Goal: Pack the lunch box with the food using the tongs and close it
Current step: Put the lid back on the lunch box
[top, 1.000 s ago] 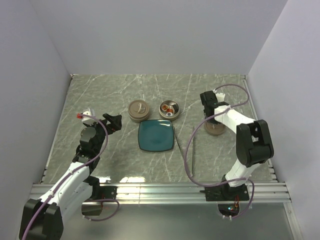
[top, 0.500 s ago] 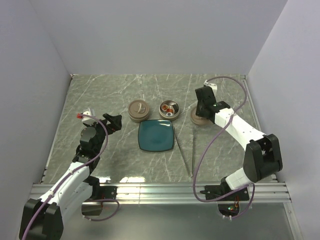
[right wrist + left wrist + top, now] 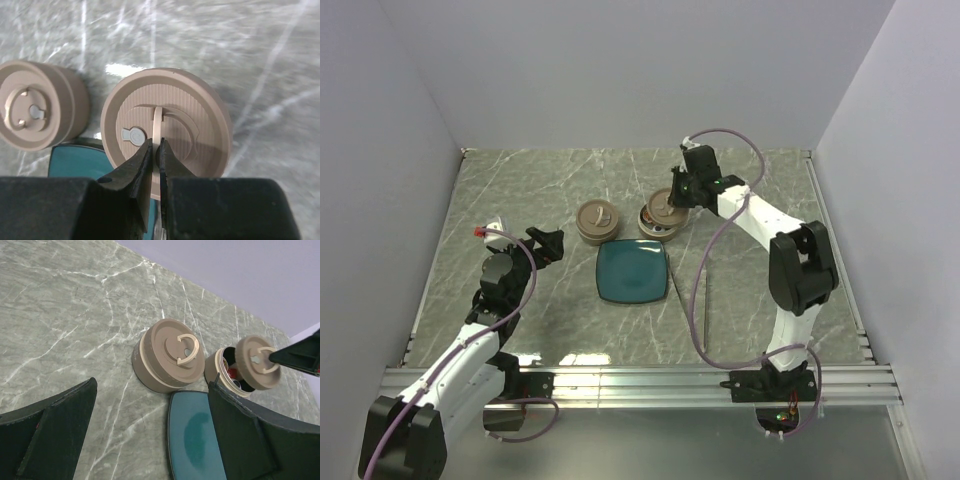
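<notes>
My right gripper is shut on the thin upright handle of a round tan lid. It holds that lid tilted just above the open lunch box. Under the lid's edge, some food shows inside the box, including a red piece. The tongs lie on the table right of the teal plate. My left gripper stands open to the left with nothing between its fingers, and looks towards the plate.
A second round tan container, closed with its own lid, stands left of the open box. It shows too in the wrist views. White walls close in the marble table on three sides.
My right arm has swung left across the table with the lid, from the right side to just over the open lunch box. The left arm has not moved.
</notes>
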